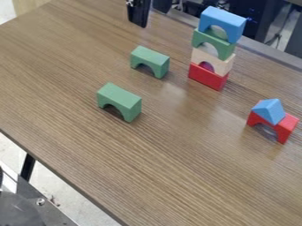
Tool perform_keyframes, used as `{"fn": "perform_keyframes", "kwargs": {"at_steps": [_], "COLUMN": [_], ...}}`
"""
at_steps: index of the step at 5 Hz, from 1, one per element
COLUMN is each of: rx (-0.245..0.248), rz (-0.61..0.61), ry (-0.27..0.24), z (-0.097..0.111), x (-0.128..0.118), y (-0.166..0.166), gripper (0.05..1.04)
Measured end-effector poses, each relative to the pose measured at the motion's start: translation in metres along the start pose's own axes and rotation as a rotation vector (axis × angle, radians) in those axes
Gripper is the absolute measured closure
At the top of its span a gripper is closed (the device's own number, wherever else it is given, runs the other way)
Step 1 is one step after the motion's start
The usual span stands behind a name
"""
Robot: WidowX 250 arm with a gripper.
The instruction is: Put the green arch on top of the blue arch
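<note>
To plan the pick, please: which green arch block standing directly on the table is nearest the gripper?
The one closer to the tall block stack; the other stands nearer the camera, farther from the gripper.

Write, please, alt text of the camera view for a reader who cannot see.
Stacked on a wood-grain table are, from the bottom up, a red block, pale arch, green arch and blue arch. Two separate green arches stand farther left; at right, a blue triangular block sits on a red arch.

Texts, none that could be read, labels and brands, none legible, numbers, none made out, signs, likewise none that were readable
</note>
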State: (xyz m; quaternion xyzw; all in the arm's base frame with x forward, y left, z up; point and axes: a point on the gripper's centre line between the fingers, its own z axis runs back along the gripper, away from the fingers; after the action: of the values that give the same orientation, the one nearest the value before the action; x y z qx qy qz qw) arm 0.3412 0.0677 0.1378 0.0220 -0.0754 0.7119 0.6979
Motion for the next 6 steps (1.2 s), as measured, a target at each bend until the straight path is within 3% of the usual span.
{"fn": "perform_keyframes", "kwargs": {"at_steps": [1,2,4,6], "rx": [0.036,0.097,0.121,0.118], "rz": [-0.005,0.007,0.049,0.062], "ry": [0.005,0.001,-0.013,-0.001], "z": [-0.011,-0.037,-0.058,-0.064], "x": [-0.002,-0.004,-0.001,0.0], "y": [0.003,0.002,-0.011,-0.016], "gripper": [0.083,0.083,0.083,0.083]}}
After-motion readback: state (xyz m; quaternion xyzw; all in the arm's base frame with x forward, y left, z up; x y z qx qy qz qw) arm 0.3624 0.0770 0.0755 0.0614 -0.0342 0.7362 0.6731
